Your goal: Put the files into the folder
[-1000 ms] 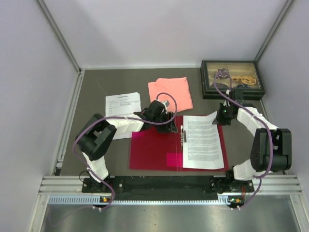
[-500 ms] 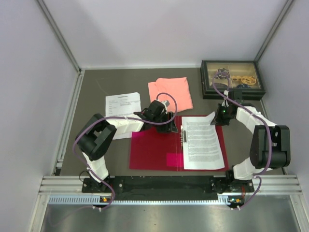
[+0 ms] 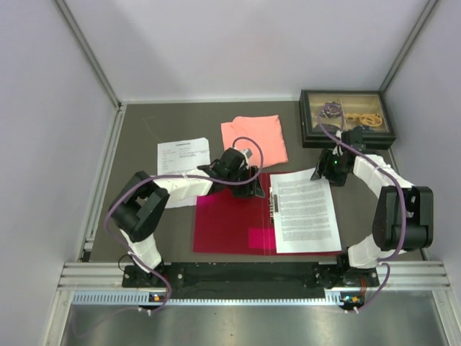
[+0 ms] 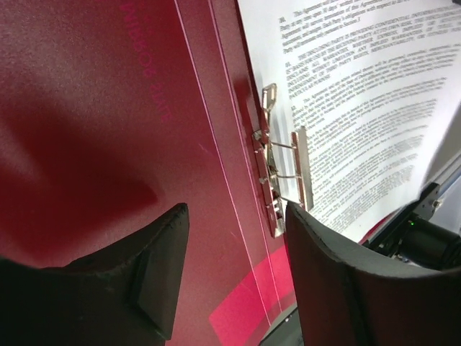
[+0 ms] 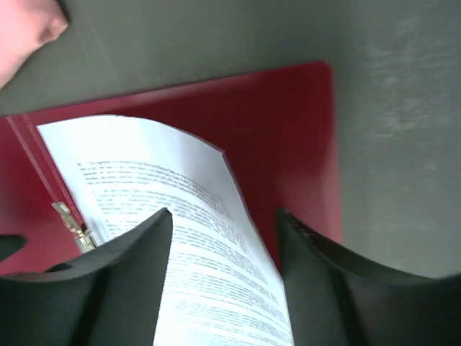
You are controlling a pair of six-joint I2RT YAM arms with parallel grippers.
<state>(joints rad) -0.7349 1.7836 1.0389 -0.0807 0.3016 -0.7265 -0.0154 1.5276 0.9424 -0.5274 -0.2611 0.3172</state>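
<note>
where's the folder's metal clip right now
In the top view, the metal clip sits on the spine of the open red folder, along the left edge of the files and just right of the left gripper.

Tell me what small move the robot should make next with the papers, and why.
Probably lift the right gripper back off the papers. It stands open around their curled far corner, and the sheets lie on the right half of the open folder beside the clip, where the open left gripper hovers.
</note>
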